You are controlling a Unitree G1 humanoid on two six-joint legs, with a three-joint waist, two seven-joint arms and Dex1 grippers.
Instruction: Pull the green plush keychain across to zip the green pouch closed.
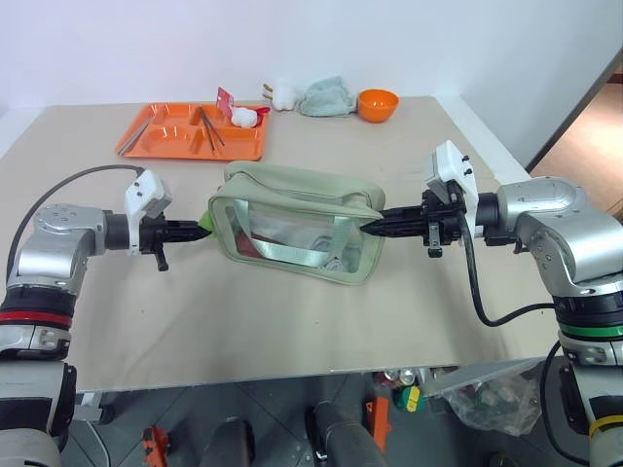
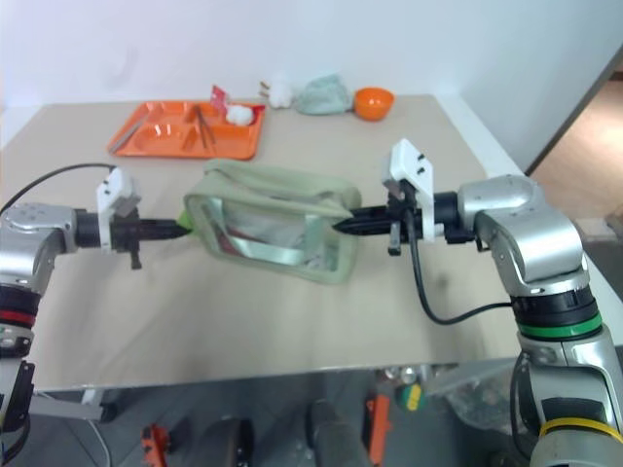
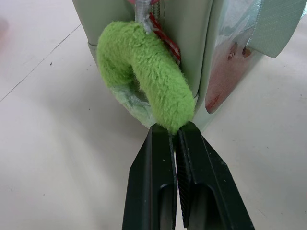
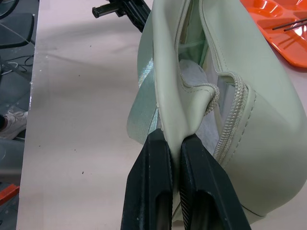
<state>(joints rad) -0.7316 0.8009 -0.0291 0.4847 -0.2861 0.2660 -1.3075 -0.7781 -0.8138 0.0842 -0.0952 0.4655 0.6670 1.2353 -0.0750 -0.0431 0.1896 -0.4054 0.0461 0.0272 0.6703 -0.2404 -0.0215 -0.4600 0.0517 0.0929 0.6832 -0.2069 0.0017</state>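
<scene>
Where the beige worktop [image 1: 292,321] carries the large boxy sage-green fabric pouch with clear plastic side window [image 1: 297,233] near its centre, the left gripper [image 3: 175,136] has its jaws closed on the lower tip of the small bright lime-green fuzzy plush keychain [image 3: 144,72], which hangs at the pouch's left end from the zipper pull. Across the pouch, the top zipper [image 4: 230,110] lies parted at the right end. At that end, the right gripper [image 4: 175,141] has its jaws pinched shut on a fold of the pouch's fabric. Farther back on the worktop stand an orange plastic compartment tray [image 1: 175,136], a pale mint-green cloth lump [image 1: 326,97] and an orange bowl [image 1: 378,103].
</scene>
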